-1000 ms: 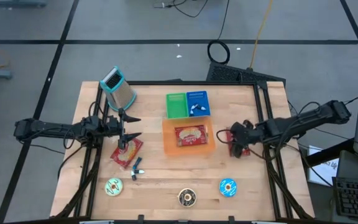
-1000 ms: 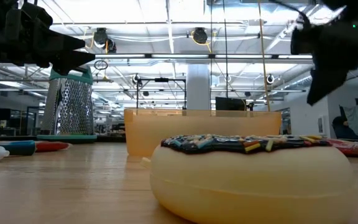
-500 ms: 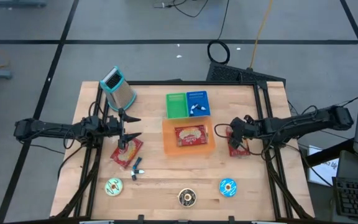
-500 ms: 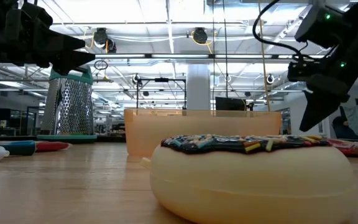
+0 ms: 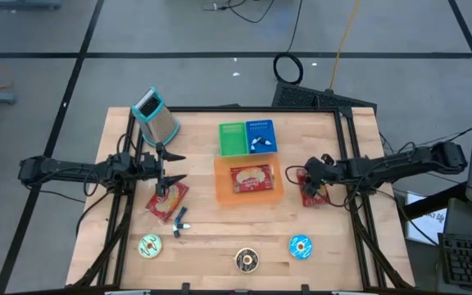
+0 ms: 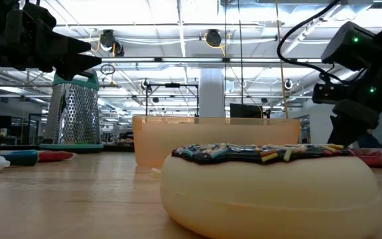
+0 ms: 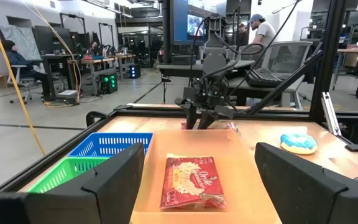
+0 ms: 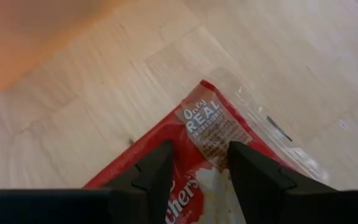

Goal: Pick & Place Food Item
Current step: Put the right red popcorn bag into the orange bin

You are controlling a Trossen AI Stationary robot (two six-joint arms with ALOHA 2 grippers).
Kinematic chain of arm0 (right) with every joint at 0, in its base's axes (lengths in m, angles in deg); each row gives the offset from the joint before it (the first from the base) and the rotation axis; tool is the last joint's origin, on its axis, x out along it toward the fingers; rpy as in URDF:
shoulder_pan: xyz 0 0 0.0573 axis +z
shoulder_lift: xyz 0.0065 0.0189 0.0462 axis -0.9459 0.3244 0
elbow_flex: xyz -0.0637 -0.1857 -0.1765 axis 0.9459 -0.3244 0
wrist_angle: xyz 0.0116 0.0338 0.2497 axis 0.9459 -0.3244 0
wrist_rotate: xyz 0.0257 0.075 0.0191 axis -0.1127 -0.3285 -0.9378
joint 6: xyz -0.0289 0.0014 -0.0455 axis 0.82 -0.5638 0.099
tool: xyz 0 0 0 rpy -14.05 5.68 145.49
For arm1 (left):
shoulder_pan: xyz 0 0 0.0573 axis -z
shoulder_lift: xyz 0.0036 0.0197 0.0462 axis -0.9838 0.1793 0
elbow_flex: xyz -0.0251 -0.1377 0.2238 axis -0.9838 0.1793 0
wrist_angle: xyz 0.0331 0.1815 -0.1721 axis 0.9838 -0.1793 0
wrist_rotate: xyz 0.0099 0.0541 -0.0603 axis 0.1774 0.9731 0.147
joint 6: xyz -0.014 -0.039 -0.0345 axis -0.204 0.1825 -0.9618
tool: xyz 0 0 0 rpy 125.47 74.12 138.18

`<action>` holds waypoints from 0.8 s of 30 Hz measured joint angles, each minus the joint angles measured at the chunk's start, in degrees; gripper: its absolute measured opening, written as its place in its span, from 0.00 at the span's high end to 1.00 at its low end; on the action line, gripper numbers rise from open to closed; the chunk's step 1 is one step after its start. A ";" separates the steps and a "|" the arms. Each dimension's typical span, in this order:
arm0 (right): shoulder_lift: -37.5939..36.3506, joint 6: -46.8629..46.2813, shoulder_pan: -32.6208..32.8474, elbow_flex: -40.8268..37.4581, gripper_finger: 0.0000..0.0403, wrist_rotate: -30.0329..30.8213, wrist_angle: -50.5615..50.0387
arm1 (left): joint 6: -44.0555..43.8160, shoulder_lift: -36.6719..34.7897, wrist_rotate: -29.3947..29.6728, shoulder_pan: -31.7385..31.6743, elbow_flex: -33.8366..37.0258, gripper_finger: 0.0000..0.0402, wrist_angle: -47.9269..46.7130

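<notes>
Right gripper (image 8: 191, 168), fingers parted and holding nothing, points steeply down at a red packet (image 8: 229, 155) flat on the wooden counter (image 5: 220, 238) directly beneath, one corner leading away beyond the fingertips. The orange bin (image 5: 248, 182) lies just beside. The left gripper (image 5: 173, 166) waits wide open, far off.

Pale smooth wooden table (image 5: 334, 246), glossy red printed packet (image 8: 229, 149) with clear crinkled edge, translucent orange plastic bin (image 5: 220, 190), perforated shiny metal grater (image 6: 78, 114), matt dark fingers (image 8: 154, 171)
</notes>
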 joint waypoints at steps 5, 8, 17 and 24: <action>-0.04 0.15 0.00 -1.65 0.71 0.42 0.65 | 0.00 -0.01 0.00 0.02 0.00 0.24 0.00; -0.04 0.37 0.00 -1.88 0.78 0.41 0.52 | 0.00 0.00 0.00 0.02 0.00 0.24 0.00; 0.02 4.20 0.04 -2.03 0.99 1.10 1.28 | 0.00 0.00 0.00 0.02 0.00 0.24 -0.01; -0.72 7.47 0.02 -1.41 1.00 1.08 7.19 | 0.00 0.00 0.00 0.00 0.00 0.24 -0.02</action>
